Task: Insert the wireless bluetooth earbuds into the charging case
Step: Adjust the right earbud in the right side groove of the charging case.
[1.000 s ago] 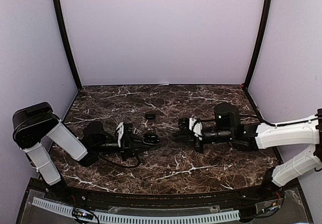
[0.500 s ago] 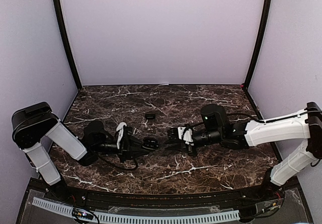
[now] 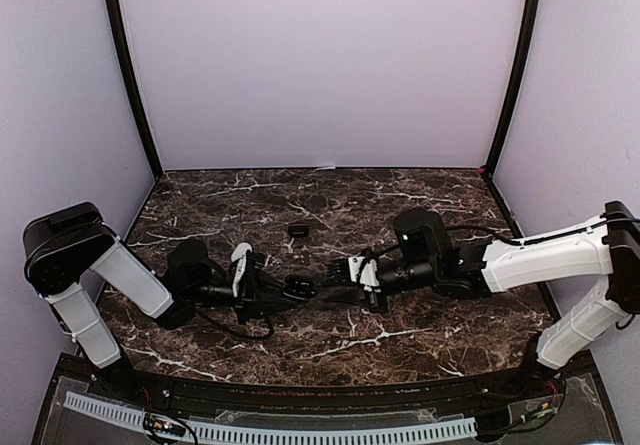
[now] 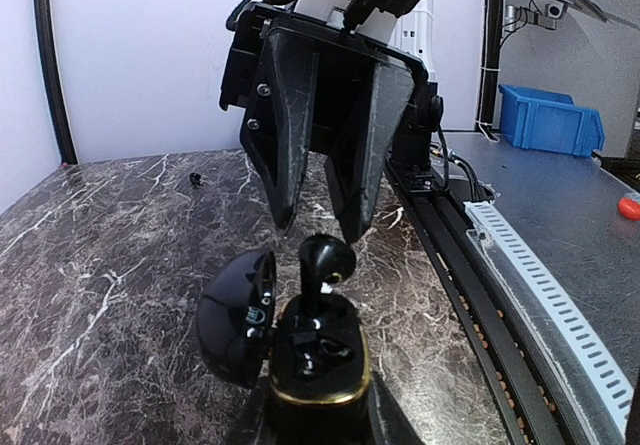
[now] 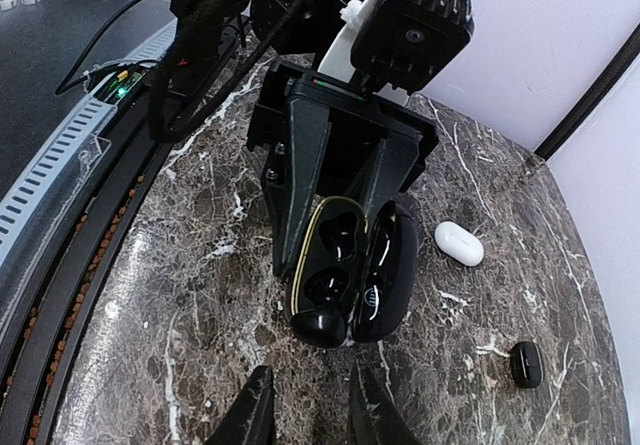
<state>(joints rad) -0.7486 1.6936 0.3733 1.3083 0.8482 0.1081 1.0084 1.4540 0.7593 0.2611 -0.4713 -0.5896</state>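
Observation:
My left gripper (image 4: 315, 410) is shut on the black charging case (image 4: 312, 357), which has a gold rim and an open lid (image 4: 235, 315). One black earbud (image 4: 322, 263) stands with its stem in a slot of the case and its head above the rim. The other slot (image 5: 338, 233) looks empty. My right gripper (image 5: 310, 393) faces the case, open, with its tips just short of that earbud (image 5: 320, 325) and nothing between them. In the top view the two grippers (image 3: 285, 287) (image 3: 335, 273) meet at mid-table around the case (image 3: 300, 287).
A small white oval piece (image 5: 459, 243) and a small black piece (image 5: 525, 363) lie on the marble behind the case. The black piece (image 3: 298, 230) also shows from above. Another tiny black item (image 4: 195, 178) lies farther off. A metal rail (image 4: 540, 295) runs along the table's near edge.
My right arm has moved left until its gripper reaches the case held by the left gripper, and its jaws have spread a little. The left arm has stayed put.

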